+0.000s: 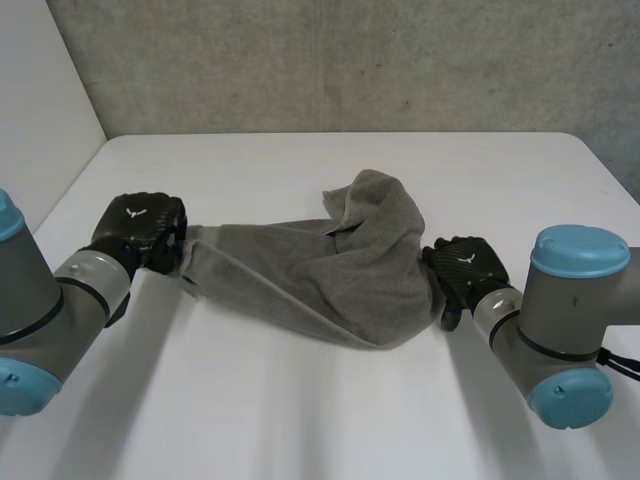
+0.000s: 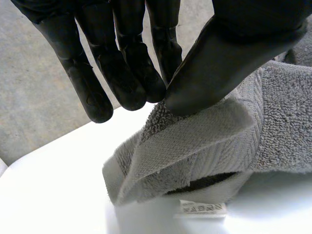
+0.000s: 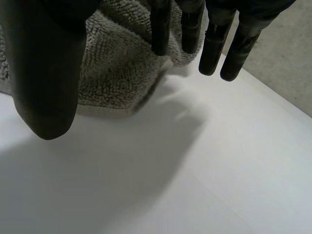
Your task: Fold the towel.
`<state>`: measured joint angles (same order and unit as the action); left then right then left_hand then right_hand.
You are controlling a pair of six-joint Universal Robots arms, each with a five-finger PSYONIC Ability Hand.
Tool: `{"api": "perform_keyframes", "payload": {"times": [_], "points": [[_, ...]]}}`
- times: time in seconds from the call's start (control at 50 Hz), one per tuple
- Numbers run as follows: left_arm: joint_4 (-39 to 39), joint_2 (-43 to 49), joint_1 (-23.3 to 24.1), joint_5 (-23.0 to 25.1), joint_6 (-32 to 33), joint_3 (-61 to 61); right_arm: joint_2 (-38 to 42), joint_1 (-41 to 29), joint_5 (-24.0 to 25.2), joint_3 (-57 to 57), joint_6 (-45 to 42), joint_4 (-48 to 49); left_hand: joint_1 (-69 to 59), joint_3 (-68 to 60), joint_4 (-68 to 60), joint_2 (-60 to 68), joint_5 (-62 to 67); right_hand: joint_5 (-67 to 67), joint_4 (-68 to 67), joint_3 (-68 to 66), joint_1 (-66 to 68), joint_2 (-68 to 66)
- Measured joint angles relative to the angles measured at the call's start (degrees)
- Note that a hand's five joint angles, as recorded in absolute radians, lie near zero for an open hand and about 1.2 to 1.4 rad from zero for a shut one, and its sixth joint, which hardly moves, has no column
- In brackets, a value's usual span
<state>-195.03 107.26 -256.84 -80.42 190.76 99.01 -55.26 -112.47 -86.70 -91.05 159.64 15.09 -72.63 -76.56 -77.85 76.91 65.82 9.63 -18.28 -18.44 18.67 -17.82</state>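
A grey towel (image 1: 330,265) lies bunched in a long heap across the middle of the white table (image 1: 300,410), with a raised hump at its far right end. My left hand (image 1: 140,228) is at the towel's left end. In the left wrist view its thumb (image 2: 219,63) pinches the folded hem of the towel (image 2: 219,141) against the fingertips (image 2: 146,90). My right hand (image 1: 465,265) sits at the towel's right end. In its wrist view the fingers (image 3: 214,44) are straight and spread from the thumb (image 3: 44,73), just above the table beside the towel's edge (image 3: 117,73), holding nothing.
A white label (image 2: 202,208) hangs under the hem near my left hand. A grey concrete wall (image 1: 350,60) stands behind the table's far edge. Bare table top lies in front of the towel and beyond it.
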Motion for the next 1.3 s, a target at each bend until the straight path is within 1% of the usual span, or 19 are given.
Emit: {"api": "perform_keyframes", "payload": {"times": [0.32, 0.46, 0.6, 0.62, 0.68, 0.74, 0.78, 0.84, 0.98, 1.16, 1.24, 1.3], "points": [[0.0, -2.0, -3.6, -0.2, -0.4, -1.3, 1.2, -3.1, -0.1, 1.3, 2.4, 1.3, -0.1, 0.0, 0.0, 0.0, 0.0, 0.6, -0.4, -0.5, 0.5, -0.2], [0.0, -2.6, -4.4, 0.0, -0.4, -1.5, 2.8, -4.5, -1.1, 3.8, 3.2, 1.2, -0.1, 0.0, 0.0, 0.0, 0.0, 10.1, -11.1, -11.0, 10.6, -11.5], [0.0, -2.8, -5.0, 0.0, -0.5, -1.6, 4.5, -5.2, -1.6, 5.8, 3.1, 1.1, -0.2, 0.0, 0.0, 0.0, 0.0, 16.6, -18.0, -18.1, 17.9, -18.5], [0.0, -2.8, -5.1, 0.0, -0.5, -1.6, 4.7, -5.2, -1.6, 5.9, 3.1, 1.1, -0.2, 0.0, 0.0, 0.0, 0.0, 19.2, -20.6, -20.4, 21.1, -20.8], [0.0, -3.1, -5.5, 0.1, -0.5, -1.6, 5.1, -5.3, -1.7, 6.5, 3.1, 1.0, -0.2, 0.0, 0.0, 0.0, 0.0, 44.1, -45.4, -45.1, 45.5, -46.8], [0.0, -3.4, -5.8, 0.1, -0.5, -1.6, 4.9, -5.3, -1.7, 6.9, 3.1, 0.9, -0.2, 0.0, 0.0, 0.1, 0.0, 55.3, -57.0, -56.8, 55.3, -55.7], [0.0, -3.5, -6.0, 0.1, -0.6, -1.6, 4.5, -5.2, -1.7, 7.2, 3.1, 0.7, -0.2, 0.0, 0.0, 0.1, 0.0, 55.6, -58.1, -57.6, 55.3, -55.7], [0.0, -3.8, -6.1, 0.1, -0.8, -1.7, 2.3, -4.9, -1.6, 7.7, 3.5, 0.3, -0.2, 0.0, 0.0, 0.1, 0.0, 55.6, -58.1, -57.6, 55.3, -55.7], [0.1, -5.3, -6.3, 0.1, -4.0, -1.7, -6.7, -3.0, -0.4, 8.7, 6.2, -2.2, -0.2, 0.0, 0.0, 0.1, 0.0, 55.6, -58.1, -57.6, 55.4, -55.7], [-0.2, -9.3, -6.3, 0.7, -10.4, -0.9, -20.4, -1.3, 3.1, 13.3, 10.4, -10.8, -0.3, 0.0, 0.0, 0.1, 0.0, 55.6, -58.1, -57.6, 55.6, -56.6], [-0.4, -10.3, -6.2, 1.4, -11.5, -0.4, -22.4, -1.4, 3.8, 15.3, 10.1, -14.0, -0.3, 0.0, 0.0, 0.1, 0.0, 55.6, -58.1, -57.6, 55.6, -56.7], [-0.5, -10.5, -6.2, 1.8, -11.7, -0.1, -21.1, -1.7, 3.8, 16.3, 8.9, -15.8, -0.3, 0.0, 0.0, 0.1, 0.0, 55.6, -58.1, -57.6, 55.7, -56.7]]}}
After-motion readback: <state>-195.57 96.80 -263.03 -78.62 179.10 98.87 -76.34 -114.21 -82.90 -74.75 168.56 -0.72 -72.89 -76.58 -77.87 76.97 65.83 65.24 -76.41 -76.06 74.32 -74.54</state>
